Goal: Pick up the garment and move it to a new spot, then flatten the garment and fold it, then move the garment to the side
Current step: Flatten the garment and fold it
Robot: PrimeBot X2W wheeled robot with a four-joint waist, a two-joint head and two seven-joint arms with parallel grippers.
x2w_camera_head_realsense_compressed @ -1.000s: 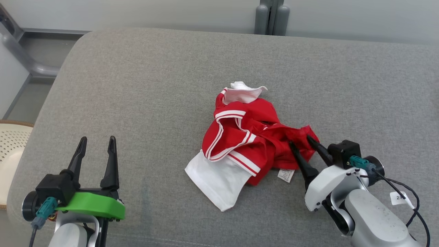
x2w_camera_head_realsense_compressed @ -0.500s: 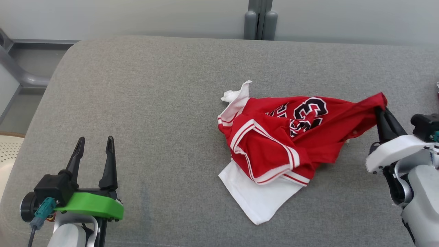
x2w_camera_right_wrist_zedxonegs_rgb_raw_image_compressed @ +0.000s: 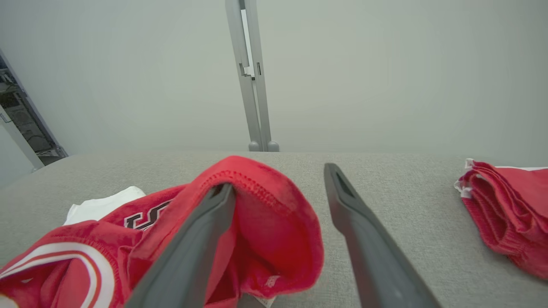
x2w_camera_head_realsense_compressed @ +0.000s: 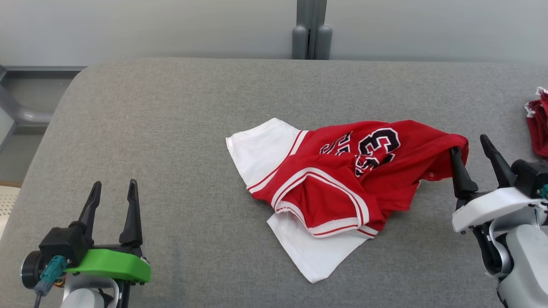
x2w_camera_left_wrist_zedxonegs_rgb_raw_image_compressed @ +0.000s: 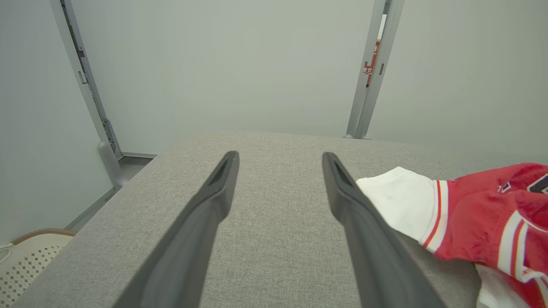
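lying crumpled on grey surface point(x2w_camera_head_realsense_compressed: 171, 128), jersey point(x2w_camera_head_realsense_compressed: 338, 179), right hand point(x2w_camera_head_realsense_compressed: 469, 143) spread wide, hem draped over one finger point(x2w_camera_head_realsense_compressed: 460, 173), left hand point(x2w_camera_head_realsense_compressed: 115, 183) spread, empty, red bundle point(x2w_camera_head_realsense_compressed: 538, 128) far right

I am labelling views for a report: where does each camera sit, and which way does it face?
Head view: on the head, facing forward and down at the cushion and jersey; left gripper lower left, right gripper at right.
Left wrist view: on the left wrist, facing along its open fingers across the cushion.
Right wrist view: on the right wrist, facing along its fingers; jersey hem hangs over one.
Shared: head and right wrist views both show a second garment.
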